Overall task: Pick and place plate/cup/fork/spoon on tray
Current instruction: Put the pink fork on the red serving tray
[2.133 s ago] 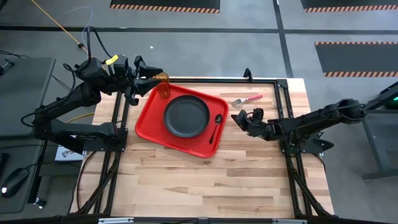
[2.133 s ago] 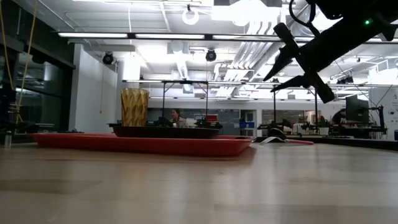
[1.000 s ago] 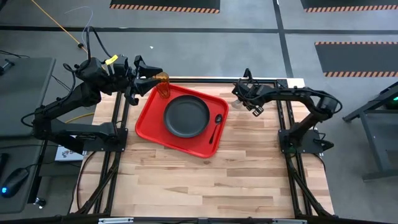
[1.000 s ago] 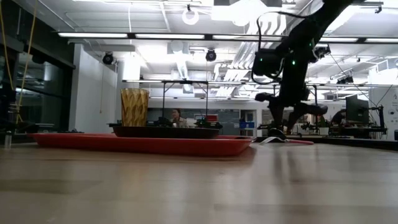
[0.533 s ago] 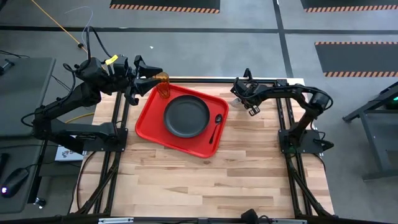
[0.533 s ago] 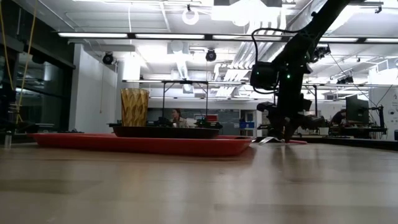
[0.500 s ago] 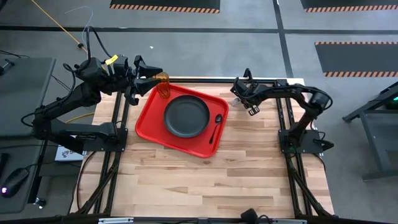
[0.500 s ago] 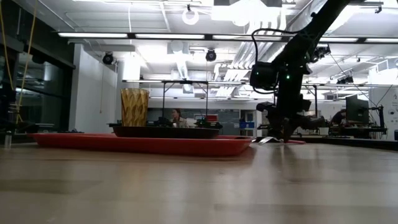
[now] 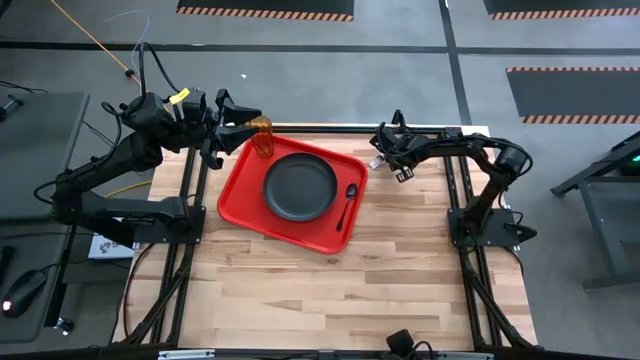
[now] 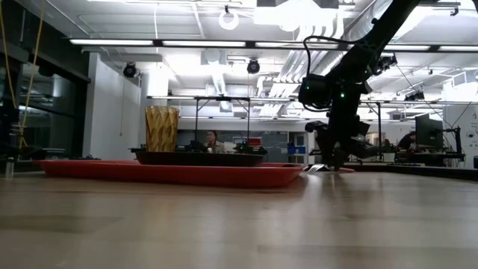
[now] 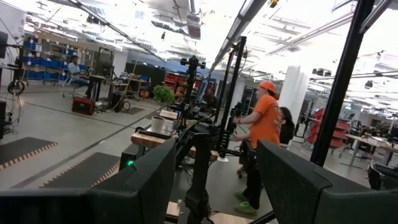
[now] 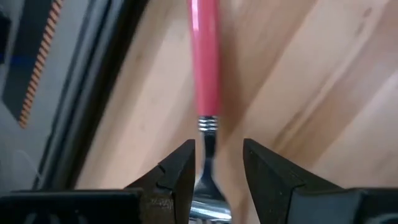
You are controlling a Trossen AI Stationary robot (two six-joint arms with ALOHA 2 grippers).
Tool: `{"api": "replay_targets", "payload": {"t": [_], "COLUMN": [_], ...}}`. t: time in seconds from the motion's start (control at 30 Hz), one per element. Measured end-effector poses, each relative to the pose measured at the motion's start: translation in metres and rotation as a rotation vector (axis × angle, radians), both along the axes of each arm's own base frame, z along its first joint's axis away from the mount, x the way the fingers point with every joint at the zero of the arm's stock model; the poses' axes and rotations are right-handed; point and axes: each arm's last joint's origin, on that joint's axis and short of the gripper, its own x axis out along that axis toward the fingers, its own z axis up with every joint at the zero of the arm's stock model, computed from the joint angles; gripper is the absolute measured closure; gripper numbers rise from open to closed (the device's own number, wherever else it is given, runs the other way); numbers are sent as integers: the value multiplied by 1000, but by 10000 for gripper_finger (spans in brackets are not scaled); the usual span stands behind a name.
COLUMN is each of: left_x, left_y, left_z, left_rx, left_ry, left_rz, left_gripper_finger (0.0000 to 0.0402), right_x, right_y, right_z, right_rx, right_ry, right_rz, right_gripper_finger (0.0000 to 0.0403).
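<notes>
— Where is the fork (image 12: 206,93) relative to the right tool (image 12: 217,165)?
— It lies flat on the wooden counter (image 9: 330,290), just right of the tray (image 9: 240,195), upper centre of the overhead frame. In the right wrist view its silver neck runs down between the tool's two dark fingers (image 12: 177,171), which stand a little apart on either side of the metal; I cannot tell that they touch it.

— And how does it look?
— A glossy pink-red handle, a ribbed silver collar, then the metal head, mostly hidden low between the fingers (the tines are not visible).

— What is on the tray?
— The black plate (image 9: 300,187) sits in the middle, the black spoon (image 9: 346,203) lies just right of it, and the amber cup (image 9: 262,137) stands upright at the tray's upper-left corner.

— The left tool (image 9: 238,122)?
— It hangs at the upper left, high above the table, fingers spread and holding nothing.
</notes>
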Motion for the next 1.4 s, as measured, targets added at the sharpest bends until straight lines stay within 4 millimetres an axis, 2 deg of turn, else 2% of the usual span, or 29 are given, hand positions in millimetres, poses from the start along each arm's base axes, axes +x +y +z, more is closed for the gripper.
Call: {"api": "replay_targets", "payload": {"t": [0.2, 0.6, 0.87, 1.1, 1.23, 1.4], "left_x": [0, 0, 0, 0, 0, 0], "left_y": [0, 0, 0, 0, 0, 0], "left_z": [0, 0, 0, 0, 0, 0], "left_rx": [0, 0, -7, -45, -45, -43], "left_ry": [0, 0, -1, -3, -3, -3], "left_rz": [0, 0, -2, -12, -12, -11], "left_gripper_finger": [188, 188, 188, 188, 188, 188], "right_x": [1, -5, -1, -1, -3, -8], "right_y": [-7, -12, -13, -9, -7, -3], "right_z": [2, 0, -15, -16, -15, -9], "right_rx": [-54, -15, 30, 43, 63, 84], "right_ry": [-6, -4, 14, 60, 92, 180], "right_rz": [18, 24, 39, 88, 149, 263], "right_gripper_finger": [279, 279, 279, 281, 306, 376]}}
